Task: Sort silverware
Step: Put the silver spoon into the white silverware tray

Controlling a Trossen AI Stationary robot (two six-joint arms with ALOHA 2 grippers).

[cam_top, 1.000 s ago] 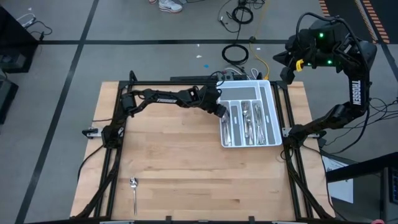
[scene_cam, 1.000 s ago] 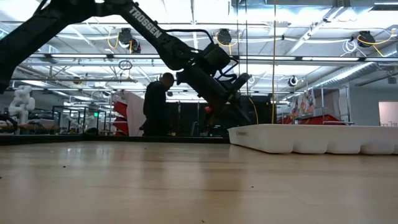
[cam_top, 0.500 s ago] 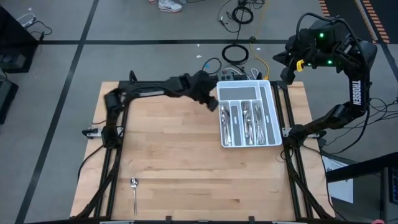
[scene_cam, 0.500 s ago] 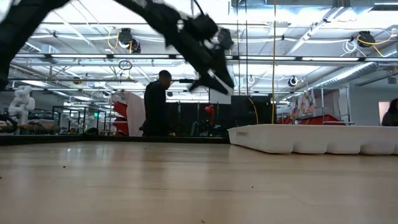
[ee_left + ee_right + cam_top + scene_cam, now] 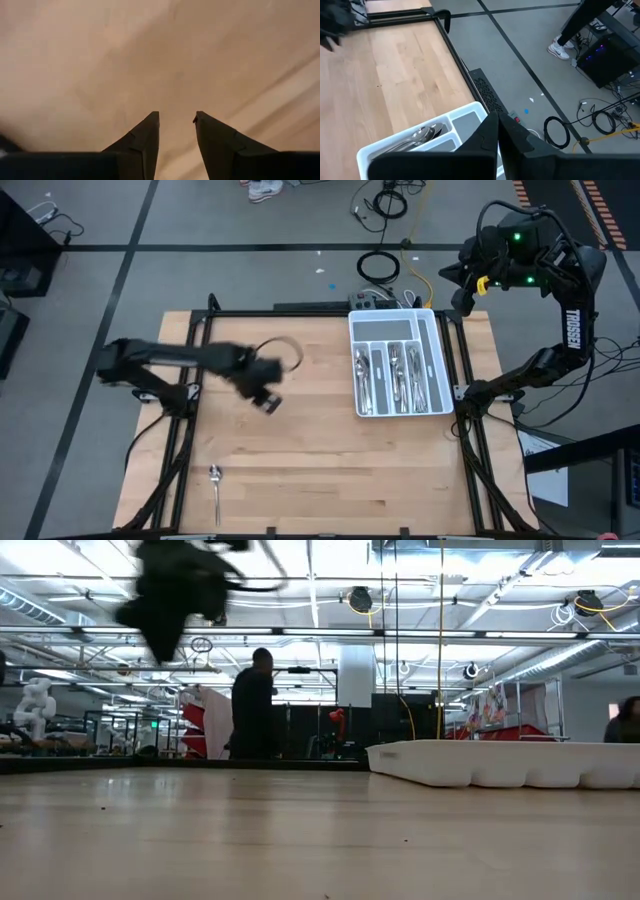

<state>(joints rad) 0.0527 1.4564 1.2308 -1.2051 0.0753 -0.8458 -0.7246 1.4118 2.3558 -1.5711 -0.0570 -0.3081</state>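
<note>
Left claw [image 5: 268,401] parted, empty | swung from white tray [image 5: 437,370] to mid-table | lone spoon [image 5: 215,482] unmoved

Shiny silverware [image 5: 398,375] lies lengthwise in the tray compartments at 2 o'clock; one lone spoon [image 5: 216,489] lies flat at 7 o'clock, bowl pointing 12.

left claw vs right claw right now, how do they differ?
Fingers: the left claw is open with nothing between them; the right claw is shut.
Place: the left claw hangs over the bare middle of the table; the right claw is parked past the table's far right corner, looking down on the white tray.
Shared: both are dark, two-fingered and hold nothing.
</note>
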